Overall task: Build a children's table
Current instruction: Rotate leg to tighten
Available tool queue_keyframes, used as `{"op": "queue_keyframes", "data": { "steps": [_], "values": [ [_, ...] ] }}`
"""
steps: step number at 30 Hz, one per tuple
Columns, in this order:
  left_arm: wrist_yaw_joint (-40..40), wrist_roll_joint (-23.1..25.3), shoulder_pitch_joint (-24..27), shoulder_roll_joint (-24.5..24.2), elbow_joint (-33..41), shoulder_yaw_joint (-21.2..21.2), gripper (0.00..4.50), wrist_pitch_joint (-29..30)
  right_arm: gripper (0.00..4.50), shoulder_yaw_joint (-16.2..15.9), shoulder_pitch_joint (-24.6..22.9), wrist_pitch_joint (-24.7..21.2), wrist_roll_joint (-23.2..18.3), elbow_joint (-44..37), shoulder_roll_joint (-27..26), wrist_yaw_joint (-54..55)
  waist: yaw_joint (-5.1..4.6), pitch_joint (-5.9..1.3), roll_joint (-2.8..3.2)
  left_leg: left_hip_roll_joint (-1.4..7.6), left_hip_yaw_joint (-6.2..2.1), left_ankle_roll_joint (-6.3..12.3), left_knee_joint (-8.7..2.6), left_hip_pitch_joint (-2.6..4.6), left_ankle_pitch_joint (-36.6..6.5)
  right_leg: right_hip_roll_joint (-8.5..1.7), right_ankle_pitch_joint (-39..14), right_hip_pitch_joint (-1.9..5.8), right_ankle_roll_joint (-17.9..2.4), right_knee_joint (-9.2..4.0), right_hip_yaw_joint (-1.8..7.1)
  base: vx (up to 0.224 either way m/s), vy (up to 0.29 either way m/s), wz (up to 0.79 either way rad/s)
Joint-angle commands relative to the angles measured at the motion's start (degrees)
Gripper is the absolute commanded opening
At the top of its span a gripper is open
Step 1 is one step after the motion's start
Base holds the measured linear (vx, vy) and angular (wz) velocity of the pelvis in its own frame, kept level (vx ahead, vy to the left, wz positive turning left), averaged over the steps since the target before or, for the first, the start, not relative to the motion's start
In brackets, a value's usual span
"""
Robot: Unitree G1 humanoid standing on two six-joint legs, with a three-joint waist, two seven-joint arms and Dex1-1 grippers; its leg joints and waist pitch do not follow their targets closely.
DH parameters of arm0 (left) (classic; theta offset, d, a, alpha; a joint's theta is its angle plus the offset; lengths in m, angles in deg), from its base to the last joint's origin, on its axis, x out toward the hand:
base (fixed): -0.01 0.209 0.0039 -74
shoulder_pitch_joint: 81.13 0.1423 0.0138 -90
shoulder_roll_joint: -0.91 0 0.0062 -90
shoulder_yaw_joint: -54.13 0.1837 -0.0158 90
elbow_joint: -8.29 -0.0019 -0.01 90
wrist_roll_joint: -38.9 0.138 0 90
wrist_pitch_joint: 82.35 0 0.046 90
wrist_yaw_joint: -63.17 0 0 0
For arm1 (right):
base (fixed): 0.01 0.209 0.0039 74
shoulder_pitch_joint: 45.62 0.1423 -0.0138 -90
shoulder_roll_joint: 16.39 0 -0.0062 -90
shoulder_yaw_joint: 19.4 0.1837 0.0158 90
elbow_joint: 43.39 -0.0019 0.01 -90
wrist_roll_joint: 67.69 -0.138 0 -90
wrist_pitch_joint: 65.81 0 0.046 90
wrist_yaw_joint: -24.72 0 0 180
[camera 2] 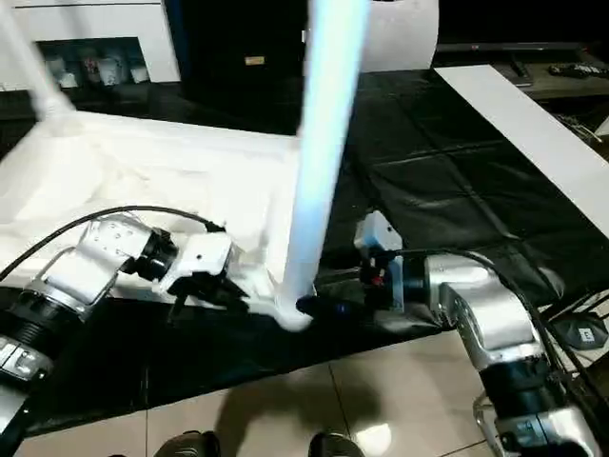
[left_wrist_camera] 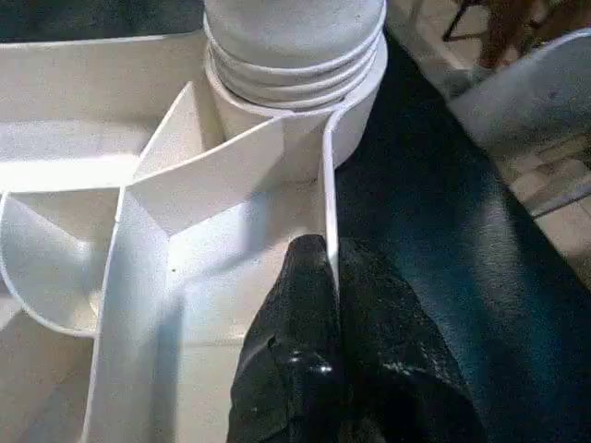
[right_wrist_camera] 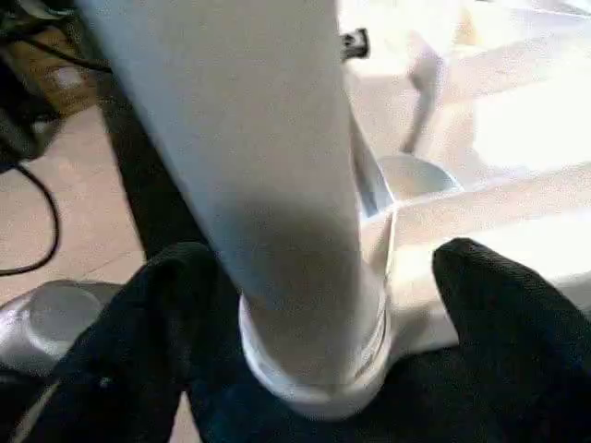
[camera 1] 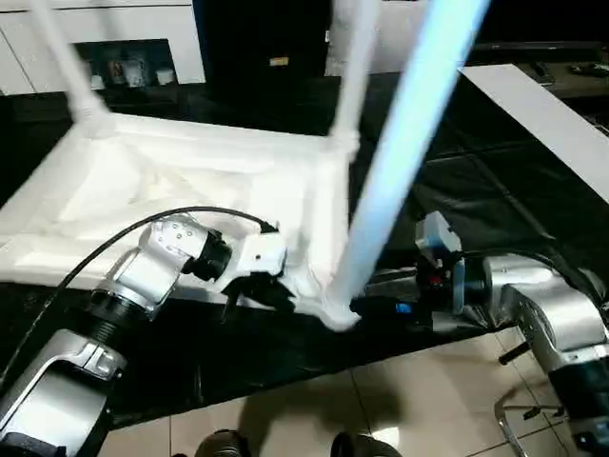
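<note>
The white table top (camera 1: 190, 181) lies upside down on a black mat, ribbed underside up. Legs stand in its far left corner (camera 1: 62, 57) and far right corner (camera 1: 352, 67). A third leg (camera 1: 400, 162) rises from the near right corner socket (left_wrist_camera: 295, 101), leaning toward the camera. My left gripper (camera 1: 276, 290) is shut on the top's thin side wall (left_wrist_camera: 328, 212) just beside that socket, one finger on each face. My right gripper (camera 1: 366, 309) sits at the base of the near leg (right_wrist_camera: 277, 185), open, with a black finger (right_wrist_camera: 508, 323) on each side of it.
The black mat (camera 1: 457, 171) covers a raised work table under the table top; below its near edge is a floor of beige tiles (camera 1: 381, 409). A flat white board (camera 1: 542, 114) lies at the right. White cabinets (camera 1: 114, 29) stand at the back. A metal frame (camera 1: 519, 419) is at the lower right.
</note>
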Motion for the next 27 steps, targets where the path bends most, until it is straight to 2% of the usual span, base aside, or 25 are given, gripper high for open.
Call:
{"op": "queue_keyframes", "data": {
  "steps": [1,11,12,15,18,19,26,27],
  "values": [
    [-2.2,0.1,-1.3,0.8,1.6,2.1,0.00,-1.9,3.74,-0.5,0.9,-0.4,-0.5,0.6,0.3,-1.1,-0.47,-4.30,-0.20,3.05,-0.41,4.09,-3.81,1.48,-9.7,-3.52,-12.6,3.25,-13.8,-4.02,2.53,0.000,0.000,0.00],
    [-2.7,0.2,-1.2,0.8,1.5,2.3,0.00,-2.4,3.05,-1.7,1.6,-1.7,-1.4,0.7,0.0,-3.2,-0.34,-4.34,-0.21,3.02,-0.40,4.35,-3.76,1.41,-8.7,-3.46,-11.6,3.23,-13.9,-3.86,2.48,0.000,0.000,0.00],
    [-2.7,0.2,-1.2,0.8,1.6,2.3,0.00,-2.5,2.81,-1.8,1.6,-1.8,-1.5,0.6,0.0,-3.3,-0.34,-4.36,-0.24,2.99,-0.37,4.31,-3.73,1.39,-8.8,-3.47,-11.8,3.26,-13.8,-3.88,2.49,0.000,0.000,0.00],
    [-2.8,0.2,-1.0,0.7,1.7,2.3,0.00,-2.5,2.68,-2.3,1.4,-2.3,-1.6,0.4,0.1,-3.7,-0.36,-4.20,-0.28,2.99,-0.41,3.99,-3.83,1.39,-9.5,-3.49,-13.4,3.20,-13.3,-4.05,2.49,0.000,0.000,0.00],
    [-2.6,0.2,-0.9,0.7,1.8,2.4,0.00,-2.4,2.30,-2.7,1.2,-2.9,-1.8,0.1,0.2,-4.0,-0.37,-4.17,-0.27,2.99,-0.43,3.96,-3.83,1.34,-9.3,-3.49,-13.2,3.19,-13.2,-4.02,2.50,0.000,0.000,0.00],
    [-2.6,0.2,-0.9,0.6,1.9,2.4,0.00,-2.4,2.30,-2.8,1.2,-3.2,-1.9,0.0,0.2,-4.1,-0.39,-4.15,-0.32,2.97,-0.42,3.94,-3.84,1.36,-9.4,-3.45,-13.3,3.18,-13.2,-4.04,2.49,0.000,0.000,0.00],
    [-0.5,-0.7,-0.2,1.2,3.0,1.1,0.00,2.2,2.09,-2.1,0.4,-6.3,-3.8,-2.0,-0.9,-2.3,-0.32,-4.09,-0.11,3.01,-0.44,3.56,-3.90,1.45,-9.5,-3.48,-13.4,3.16,-13.4,-4.09,2.56,0.000,0.000,0.00],
    [2.4,-0.9,-0.2,2.1,3.5,-0.2,0.00,6.6,2.09,-1.4,-0.1,-8.1,-3.9,-3.3,-2.7,1.7,-0.36,-4.03,-0.08,2.95,-0.49,3.27,-3.95,1.36,-9.6,-3.50,-13.9,3.18,-13.3,-4.09,2.53,0.000,0.000,0.00]
  ]
}}
